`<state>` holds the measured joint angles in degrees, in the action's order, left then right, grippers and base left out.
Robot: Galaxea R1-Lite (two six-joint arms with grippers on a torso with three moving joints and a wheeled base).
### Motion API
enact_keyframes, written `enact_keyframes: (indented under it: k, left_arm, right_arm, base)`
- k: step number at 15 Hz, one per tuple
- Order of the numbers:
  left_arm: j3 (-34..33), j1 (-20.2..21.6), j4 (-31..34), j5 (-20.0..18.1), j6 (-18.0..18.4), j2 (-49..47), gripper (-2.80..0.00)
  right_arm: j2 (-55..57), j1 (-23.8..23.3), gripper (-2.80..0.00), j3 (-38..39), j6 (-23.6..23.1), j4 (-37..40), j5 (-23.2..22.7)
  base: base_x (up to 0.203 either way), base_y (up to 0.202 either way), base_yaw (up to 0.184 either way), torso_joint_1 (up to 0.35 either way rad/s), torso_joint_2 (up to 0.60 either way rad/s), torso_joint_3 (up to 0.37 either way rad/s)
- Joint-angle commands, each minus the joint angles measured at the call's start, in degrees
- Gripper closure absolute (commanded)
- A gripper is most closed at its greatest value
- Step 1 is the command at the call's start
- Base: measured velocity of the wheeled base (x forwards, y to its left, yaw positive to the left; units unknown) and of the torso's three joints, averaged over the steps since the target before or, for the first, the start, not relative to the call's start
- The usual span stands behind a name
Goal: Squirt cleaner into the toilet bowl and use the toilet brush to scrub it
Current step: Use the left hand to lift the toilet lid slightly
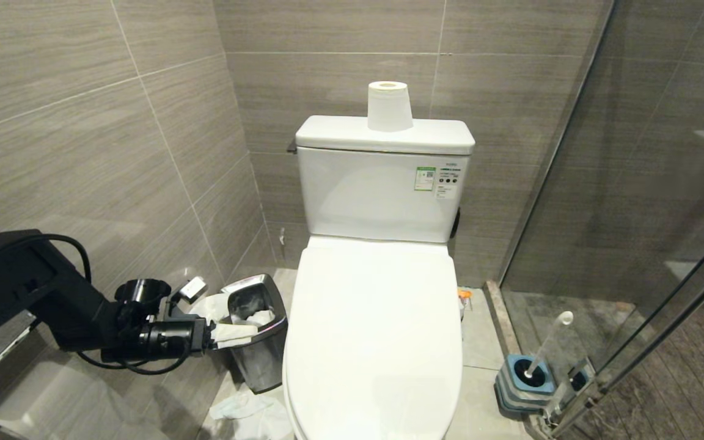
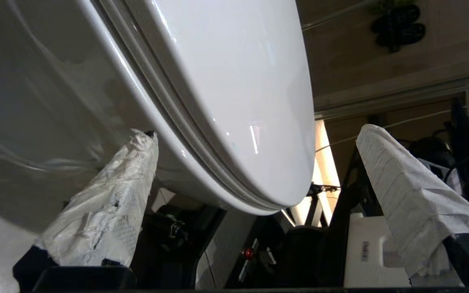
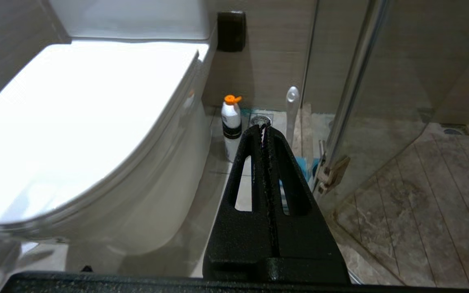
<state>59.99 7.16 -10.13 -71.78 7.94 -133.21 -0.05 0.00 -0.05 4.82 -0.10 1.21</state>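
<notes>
1. Beside the toilet bowl (image 1: 376,342), low on its left flank, my left end effector (image 1: 230,335) sits with its paper-wrapped fingers (image 2: 108,207) spread wide and empty. From the wrist view the closed lid's edge runs between them, one finger under the rim and the other out past the front curve.
2. I judge this placing is meant to get a finger under the lid's edge so it can be raised; the lid is down, so neither cleaner nor scrubbing can reach the basin yet.
3. My right end effector (image 3: 264,129) is clenched on nothing and parked low on the other side of the bowl, pointing nearly level.
4. An orange-capped white bottle (image 3: 231,122), probably the cleaner, stands on the floor against the bowl's right side, just beyond my right end effector and well apart from my left.
5. The toilet brush (image 1: 546,345) leans in its blue-topped holder (image 1: 526,382) by the glass shower door (image 1: 651,201), across the bowl from my left end effector.
6. A steel waste bin (image 1: 260,336) stands just beside my left wrist.
</notes>
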Motion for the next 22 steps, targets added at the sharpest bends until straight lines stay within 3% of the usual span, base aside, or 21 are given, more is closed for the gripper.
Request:
enact_keyframes:
  k: [1, 15, 22]
  left_arm:
    - [-0.98, 0.05, 0.02, -0.37, 0.06, 0.05, -2.8]
    - [-1.1, -2.77, 2.24, -0.27, -0.11, 2.16, -2.8]
    - [-1.44, -2.9, 6.93, 0.06, 0.06, 5.12, -2.8]
  right_arm:
    - [0.05, 0.0, 0.0, -0.04, 0.02, 0.01, 0.02]
    - [-0.04, 0.0, 0.0, -0.02, 0.02, 0.01, 0.02]
    - [0.01, 0.0, 0.0, -0.04, 0.02, 0.01, 0.02]
  base:
    - [0.0, 0.0, 0.0, 0.0, 0.0, 0.0]
    - [0.0, 0.0, 0.0, 0.002, 0.0, -0.082]
    - [0.0, 0.0, 0.0, 0.002, 0.0, -0.145]
